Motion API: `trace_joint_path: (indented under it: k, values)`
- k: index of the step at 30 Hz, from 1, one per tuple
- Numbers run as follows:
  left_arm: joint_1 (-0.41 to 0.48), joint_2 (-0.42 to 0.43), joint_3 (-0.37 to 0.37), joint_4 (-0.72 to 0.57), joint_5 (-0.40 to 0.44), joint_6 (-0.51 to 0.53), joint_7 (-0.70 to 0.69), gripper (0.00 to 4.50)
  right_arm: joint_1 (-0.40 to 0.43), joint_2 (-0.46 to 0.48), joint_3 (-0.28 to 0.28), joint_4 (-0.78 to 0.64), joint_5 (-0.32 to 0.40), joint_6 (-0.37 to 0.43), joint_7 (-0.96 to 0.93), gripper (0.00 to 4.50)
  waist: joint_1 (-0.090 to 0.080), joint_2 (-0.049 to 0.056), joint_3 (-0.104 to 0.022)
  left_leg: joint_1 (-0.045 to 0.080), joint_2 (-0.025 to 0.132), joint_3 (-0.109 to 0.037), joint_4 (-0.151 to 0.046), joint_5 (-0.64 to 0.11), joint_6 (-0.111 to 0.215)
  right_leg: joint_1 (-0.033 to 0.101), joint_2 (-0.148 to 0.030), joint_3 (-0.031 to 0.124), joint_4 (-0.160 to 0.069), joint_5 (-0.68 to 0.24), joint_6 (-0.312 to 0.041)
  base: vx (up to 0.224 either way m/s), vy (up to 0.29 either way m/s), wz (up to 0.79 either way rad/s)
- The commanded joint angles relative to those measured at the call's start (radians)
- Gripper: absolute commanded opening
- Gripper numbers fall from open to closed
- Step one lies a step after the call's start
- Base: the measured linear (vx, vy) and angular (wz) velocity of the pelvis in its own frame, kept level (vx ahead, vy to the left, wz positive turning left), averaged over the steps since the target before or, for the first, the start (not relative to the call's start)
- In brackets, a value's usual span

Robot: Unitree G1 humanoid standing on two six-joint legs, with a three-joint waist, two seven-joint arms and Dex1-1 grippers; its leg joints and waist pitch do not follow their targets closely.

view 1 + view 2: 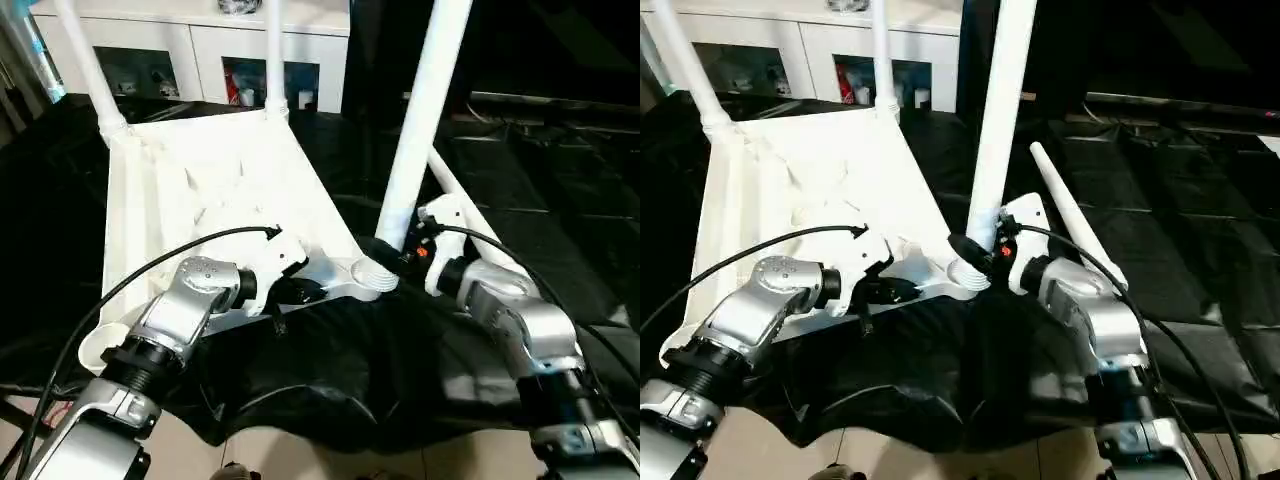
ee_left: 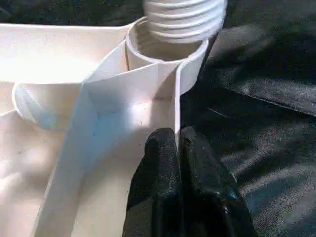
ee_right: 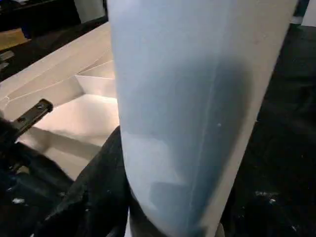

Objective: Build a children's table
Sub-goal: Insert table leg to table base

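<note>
Upturned white tabletop (image 1: 200, 190) on black-draped worktop (image 1: 560, 200), left gripper (image 2: 178, 148) fingers pinched on its rib beside the near corner socket (image 1: 372, 275), right gripper (image 1: 975, 250) fingers clasping upright leg (image 1: 420, 120) above that socket.

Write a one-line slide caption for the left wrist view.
Left gripper pinches the tabletop rib beside the socket.

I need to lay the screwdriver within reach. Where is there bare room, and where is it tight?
Free: the black cloth beyond the loose leg, and the tabletop underside between the two standing far legs and the left gripper. Crowded: the near corner socket, where the right gripper holds the third leg.
</note>
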Motion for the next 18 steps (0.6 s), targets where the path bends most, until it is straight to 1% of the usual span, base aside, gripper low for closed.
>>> trace_joint_path:
  k: [1,3,4,5,6,7,8,9,10,11,13,17,18]
  values:
    - [0.016,-0.014,-0.010,-0.041,-0.029,-0.039,-0.042,0.00,-0.023,0.000,0.010,0.026,-0.011,-0.007,0.015,1.91,0.006,-0.002,-0.073,0.018,0.025,-0.020,-0.068,-0.263,-0.020,0.039,-0.073,0.041,-0.087,-0.307,-0.172,0.000,0.000,0.00]
    - [0.019,-0.007,-0.019,-0.050,-0.020,-0.026,-0.043,0.00,-0.033,0.002,0.017,0.047,-0.011,0.000,0.026,1.91,0.007,-0.004,-0.072,0.019,0.026,-0.019,-0.069,-0.259,-0.018,0.038,-0.073,0.041,-0.086,-0.309,-0.171,0.000,0.000,0.00]
    - [0.019,-0.004,-0.022,-0.051,-0.016,-0.021,-0.044,0.00,-0.037,0.003,0.020,0.057,-0.012,0.002,0.030,1.91,0.007,-0.002,-0.072,0.020,0.026,-0.019,-0.068,-0.262,-0.018,0.037,-0.073,0.041,-0.086,-0.315,-0.171,0.000,0.000,0.00]
    - [0.018,-0.003,-0.023,-0.048,-0.014,-0.017,-0.047,0.00,-0.042,0.003,0.026,0.069,-0.015,0.005,0.036,1.91,0.009,-0.003,-0.071,0.021,0.026,-0.018,-0.068,-0.263,-0.018,0.036,-0.074,0.041,-0.088,-0.324,-0.168,0.000,0.000,0.00]
    - [0.016,-0.001,-0.025,-0.044,-0.012,-0.011,-0.052,0.00,-0.049,0.003,0.035,0.085,-0.020,0.010,0.044,1.91,0.010,-0.007,-0.072,0.019,0.027,-0.020,-0.070,-0.259,-0.018,0.038,-0.075,0.041,-0.085,-0.324,-0.167,0.000,0.000,0.00]
    - [0.014,0.001,-0.027,-0.041,-0.008,-0.014,-0.056,0.00,-0.053,0.003,0.041,0.100,-0.025,0.006,0.050,1.91,0.011,-0.005,-0.071,0.020,0.028,-0.019,-0.070,-0.261,-0.019,0.036,-0.075,0.041,-0.086,-0.326,-0.166,0.000,0.000,0.00]
    - [0.013,0.003,-0.028,-0.039,-0.006,-0.017,-0.058,0.00,-0.057,0.004,0.045,0.111,-0.029,0.003,0.054,1.91,0.010,-0.007,-0.071,0.021,0.027,-0.020,-0.070,-0.264,-0.020,0.036,-0.075,0.040,-0.086,-0.334,-0.167,0.000,0.000,0.00]
    - [0.013,0.003,-0.027,-0.039,-0.004,-0.017,-0.054,0.00,-0.057,0.005,0.046,0.113,-0.028,0.008,0.056,1.91,0.010,-0.012,-0.070,0.019,0.028,-0.019,-0.070,-0.264,-0.022,0.035,-0.074,0.041,-0.087,-0.337,-0.163,0.000,0.000,0.00]
    - [0.011,0.003,-0.026,-0.033,0.001,-0.021,-0.052,0.00,-0.060,0.005,0.050,0.117,-0.029,0.012,0.061,1.91,0.011,-0.012,-0.070,0.019,0.028,-0.019,-0.070,-0.264,-0.022,0.036,-0.075,0.041,-0.087,-0.338,-0.161,0.000,0.000,0.00]
    - [0.010,0.003,-0.025,-0.029,0.004,-0.023,-0.050,0.00,-0.062,0.004,0.053,0.119,-0.030,0.016,0.065,1.91,0.011,-0.011,-0.070,0.019,0.028,-0.020,-0.071,-0.264,-0.021,0.037,-0.077,0.042,-0.087,-0.342,-0.157,0.000,0.000,0.00]
    - [0.006,0.003,-0.023,-0.021,0.013,-0.024,-0.040,0.00,-0.064,0.000,0.060,0.117,-0.030,0.031,0.076,1.91,0.013,-0.011,-0.070,0.020,0.028,-0.019,-0.071,-0.261,-0.022,0.035,-0.076,0.042,-0.087,-0.342,-0.154,0.000,0.000,0.00]
    - [0.006,0.005,-0.023,-0.019,0.016,-0.024,-0.044,0.00,-0.064,-0.012,0.072,0.117,-0.039,0.037,0.084,1.91,0.017,-0.011,-0.070,0.022,0.029,-0.019,-0.072,-0.270,-0.024,0.034,-0.077,0.042,-0.089,-0.355,-0.150,0.000,0.000,0.00]
    - [0.007,0.006,-0.023,-0.019,0.017,-0.024,-0.044,0.00,-0.064,-0.015,0.076,0.118,-0.042,0.035,0.086,1.91,0.018,-0.008,-0.070,0.023,0.028,-0.020,-0.072,-0.272,-0.026,0.033,-0.076,0.042,-0.089,-0.356,-0.150,0.000,0.000,0.00]
